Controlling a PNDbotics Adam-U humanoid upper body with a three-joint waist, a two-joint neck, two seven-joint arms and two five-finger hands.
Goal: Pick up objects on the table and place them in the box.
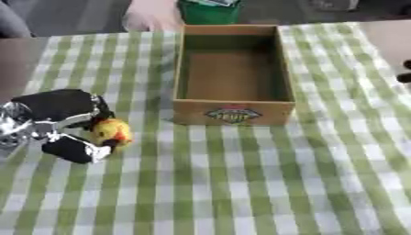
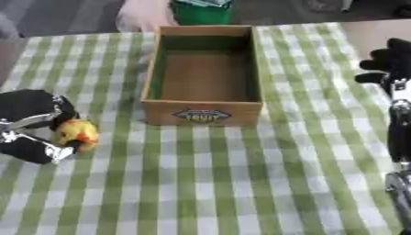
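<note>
the left hand (image 1: pixel 60 121) lies low on the green checked tablecloth (image 1: pixel 241 183), thumb and fingers curled round a small yellow-orange object (image 1: pixel 111 131), left of the box (image 1: pixel 233 112). the right hand (image 2: pixel 393 64) hangs at the right edge, its fingers unreadable.

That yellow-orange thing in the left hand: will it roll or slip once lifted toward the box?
The yellow-orange object looks small and rounded, so it would probably roll if dropped on the cloth. The left hand has thumb and fingers curled around it, which likely keeps it from slipping. It seems light for its size. The box is open-topped, so dropping it in should be easy.
</note>
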